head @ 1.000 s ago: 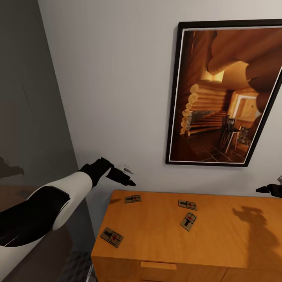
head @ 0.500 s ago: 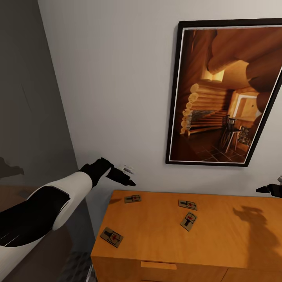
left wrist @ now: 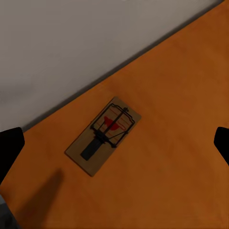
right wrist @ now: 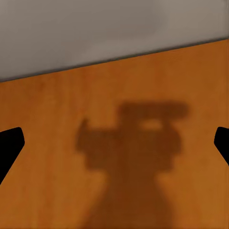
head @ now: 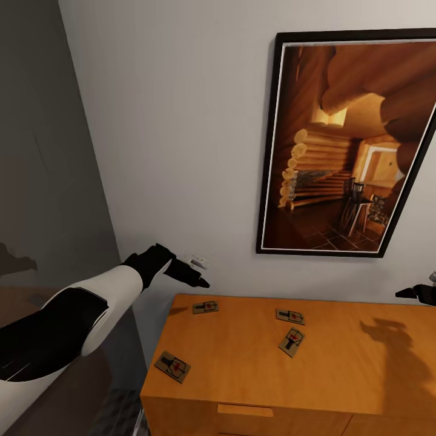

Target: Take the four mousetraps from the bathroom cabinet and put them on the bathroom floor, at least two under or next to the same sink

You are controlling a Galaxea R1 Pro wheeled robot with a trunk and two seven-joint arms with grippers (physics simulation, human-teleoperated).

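Nearest the camera in the head view, the left arm's white and black sleeve fills the lower left of the frame and reaches up toward the middle. The cabinet point(head: 242, 363) takes the lower right, its orange-brown top facing up and a drawer front along the bottom edge. Four mousetraps lie flat on that top. The nearest mousetrap point(head: 172, 367) sits by the front left corner. Farther back, a tilted mousetrap point(head: 291, 342) lies near the middle, with another mousetrap point(head: 290, 316) just behind it, apart from it. The far-left mousetrap point(head: 206, 307) lies close to the back edge. The left tool point(head: 195, 274) hangs above and just left of that trap, empty, its fingers spread wide in the left wrist view, with the trap point(left wrist: 103, 135) centred between them. The right tool point(head: 418, 293) shows at the right edge over the cabinet top, also spread wide and empty; its shadow point(right wrist: 133, 157) falls on the wood. Behind stands the grey wall point(head: 181, 151) with a framed picture point(head: 351, 145) in the upper right.
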